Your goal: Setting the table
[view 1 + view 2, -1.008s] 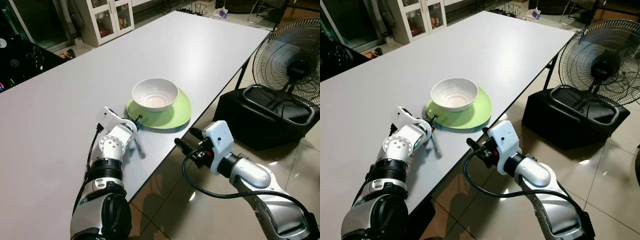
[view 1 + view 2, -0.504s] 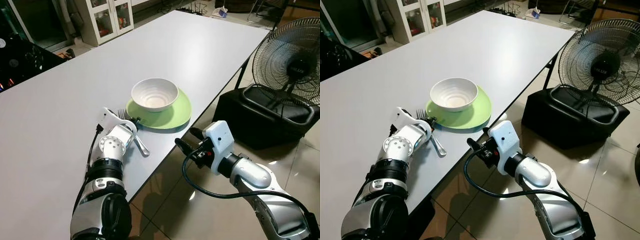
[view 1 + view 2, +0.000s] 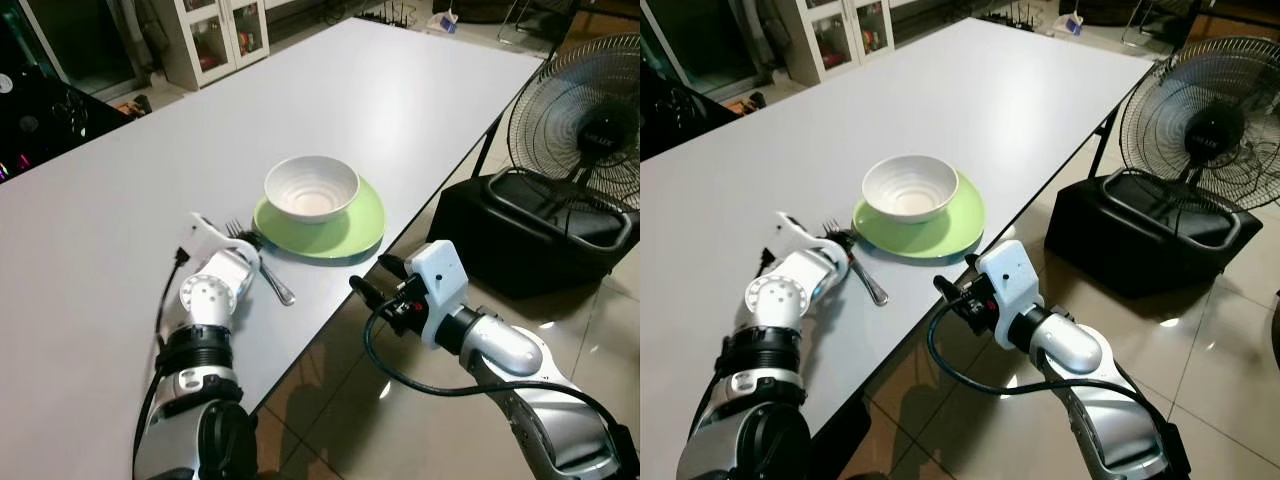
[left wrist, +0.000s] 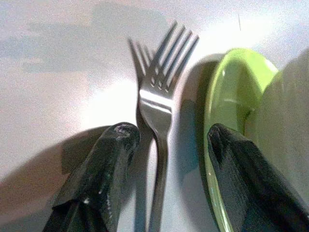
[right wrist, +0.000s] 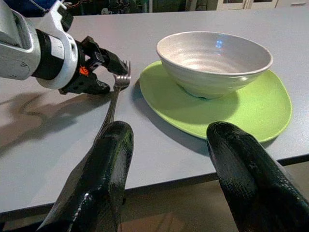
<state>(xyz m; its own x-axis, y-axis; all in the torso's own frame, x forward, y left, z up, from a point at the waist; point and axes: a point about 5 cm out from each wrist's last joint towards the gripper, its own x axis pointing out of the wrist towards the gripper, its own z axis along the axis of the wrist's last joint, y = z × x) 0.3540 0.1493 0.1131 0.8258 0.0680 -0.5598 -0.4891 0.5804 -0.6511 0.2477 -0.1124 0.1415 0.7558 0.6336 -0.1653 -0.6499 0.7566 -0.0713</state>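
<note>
A white bowl [image 3: 311,187] stands on a light green plate [image 3: 350,228] near the white table's [image 3: 400,100] right edge. Just left of the plate a metal fork [image 3: 266,272] lies flat, its tines pointing away from me. My left gripper [image 4: 170,133] is open over the fork's handle; one finger is on each side and neither touches it. That gripper [image 3: 245,245] hovers low over the table beside the plate. My right gripper [image 5: 171,130] is open and empty. It hangs off the table's edge [image 3: 368,290], facing the plate [image 5: 241,111], bowl [image 5: 212,58] and fork [image 5: 113,104].
A black floor fan [image 3: 590,130] stands on a dark box [image 3: 520,230] on the tiled floor to the right of the table. A glass-fronted cabinet [image 3: 215,35] is at the back left. The rest of the tabletop is bare.
The fork has come to rest flat on the table beside the plate. My left gripper has let it go and drawn back a little to the left. The right arm has stayed put.
</note>
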